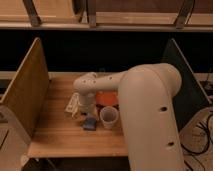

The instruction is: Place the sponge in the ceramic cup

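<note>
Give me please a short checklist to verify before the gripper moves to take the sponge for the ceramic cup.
1. Sponge lies free on the table: ok.
2. Ceramic cup stands upright, close beside the sponge: ok.
3. Gripper is open and low, just behind the sponge: ok.
4. Gripper is centred over the sponge: cannot tell, the arm hides the fingertips.
5. Striped box and orange dish leave room around the gripper: not ok, both crowd it.
6. Cup is empty: cannot tell.

Blue-grey sponge [90, 123], off-white ceramic cup [109, 117], orange dish [106, 98].
</note>
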### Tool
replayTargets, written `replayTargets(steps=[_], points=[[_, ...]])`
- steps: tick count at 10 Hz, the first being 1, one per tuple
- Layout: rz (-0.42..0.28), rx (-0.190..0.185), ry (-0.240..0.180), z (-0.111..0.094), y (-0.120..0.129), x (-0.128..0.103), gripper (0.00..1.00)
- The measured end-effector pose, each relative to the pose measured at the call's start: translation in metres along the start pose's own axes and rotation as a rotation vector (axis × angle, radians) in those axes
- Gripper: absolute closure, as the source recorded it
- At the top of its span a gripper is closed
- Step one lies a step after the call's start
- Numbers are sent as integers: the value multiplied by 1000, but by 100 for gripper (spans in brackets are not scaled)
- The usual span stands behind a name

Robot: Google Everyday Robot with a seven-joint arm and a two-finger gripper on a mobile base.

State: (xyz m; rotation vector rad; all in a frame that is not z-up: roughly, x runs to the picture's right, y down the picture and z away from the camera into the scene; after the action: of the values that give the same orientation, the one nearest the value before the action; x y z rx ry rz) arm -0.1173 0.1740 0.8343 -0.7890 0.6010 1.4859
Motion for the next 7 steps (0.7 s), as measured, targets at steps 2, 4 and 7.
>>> replayTargets(steps=[2, 4, 7], points=[[-9, 5, 12, 4, 4, -5, 20], [-2, 9, 18, 5, 1, -9, 20], [17, 17, 21, 3, -7, -13, 20]])
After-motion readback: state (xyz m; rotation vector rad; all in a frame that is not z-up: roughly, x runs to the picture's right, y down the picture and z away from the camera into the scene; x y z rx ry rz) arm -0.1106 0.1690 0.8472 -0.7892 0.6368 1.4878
